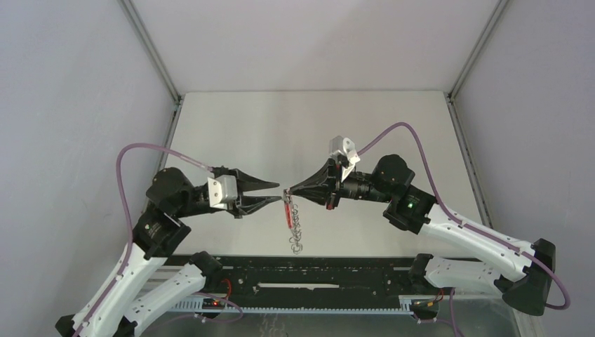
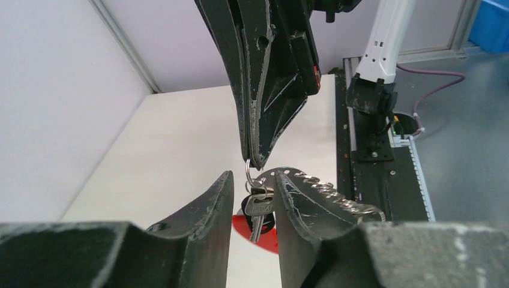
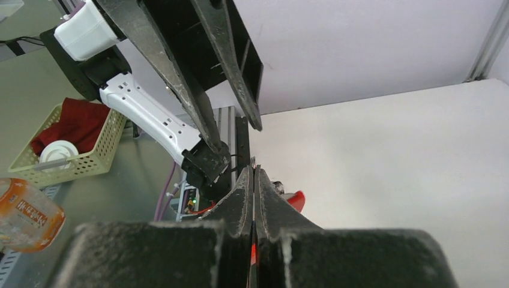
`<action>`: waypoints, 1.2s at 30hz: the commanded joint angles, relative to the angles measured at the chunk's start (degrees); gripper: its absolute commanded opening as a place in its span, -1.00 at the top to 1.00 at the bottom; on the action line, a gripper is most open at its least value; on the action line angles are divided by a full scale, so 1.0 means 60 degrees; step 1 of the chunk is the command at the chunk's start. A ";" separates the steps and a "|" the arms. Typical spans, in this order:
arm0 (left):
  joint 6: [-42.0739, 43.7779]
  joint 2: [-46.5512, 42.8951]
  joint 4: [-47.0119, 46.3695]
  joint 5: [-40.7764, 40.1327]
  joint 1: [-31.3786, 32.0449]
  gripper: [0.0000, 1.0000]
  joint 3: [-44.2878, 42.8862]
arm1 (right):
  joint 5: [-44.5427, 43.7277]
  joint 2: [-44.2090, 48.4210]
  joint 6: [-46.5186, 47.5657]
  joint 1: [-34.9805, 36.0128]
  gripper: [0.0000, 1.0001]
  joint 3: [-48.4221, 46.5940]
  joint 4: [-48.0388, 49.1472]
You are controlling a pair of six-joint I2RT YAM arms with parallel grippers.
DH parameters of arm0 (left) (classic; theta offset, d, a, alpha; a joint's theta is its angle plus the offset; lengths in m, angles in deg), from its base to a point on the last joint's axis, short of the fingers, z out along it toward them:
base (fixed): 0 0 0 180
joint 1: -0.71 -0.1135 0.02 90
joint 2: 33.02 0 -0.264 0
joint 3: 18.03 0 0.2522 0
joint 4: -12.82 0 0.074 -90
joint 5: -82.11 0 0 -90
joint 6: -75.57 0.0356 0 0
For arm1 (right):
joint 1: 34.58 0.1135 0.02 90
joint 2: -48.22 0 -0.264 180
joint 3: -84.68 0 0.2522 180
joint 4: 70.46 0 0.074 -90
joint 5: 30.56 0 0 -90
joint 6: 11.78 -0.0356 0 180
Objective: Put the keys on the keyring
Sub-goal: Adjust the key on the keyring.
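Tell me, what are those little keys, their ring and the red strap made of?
The keys look like metal: flat, silvery, dully shiny. The keyring seems thin steel wire, bright and glinting. The red strap looks smooth and matte, perhaps plastic or rubber; the view leaves that open.

The black two-finger left gripper (image 1: 281, 192), jaws apart, faces the black right gripper (image 1: 288, 191), which is clamped on the thin metal keyring (image 2: 248, 172).
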 commanded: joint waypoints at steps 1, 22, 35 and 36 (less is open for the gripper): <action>-0.0629 0.0419 0.0048 0.0729 -0.0110 0.23 0.0121 | 0.0262 0.0140 -0.0018 0.0070 1.00 -0.0089 0.0634; -0.0814 0.0833 0.0273 0.1248 -0.0126 0.35 -0.0043 | 0.0586 0.0022 0.0106 0.0154 1.00 -0.0205 0.0379; -0.0696 0.0752 0.0428 0.0486 -0.0124 0.99 0.0025 | 0.0769 0.0141 0.0478 0.0037 1.00 -0.0424 -0.0337; -0.0621 0.0774 0.0545 0.0507 -0.0124 0.99 -0.0025 | 0.0935 0.0177 0.0557 -0.0112 0.90 -0.0551 -0.0704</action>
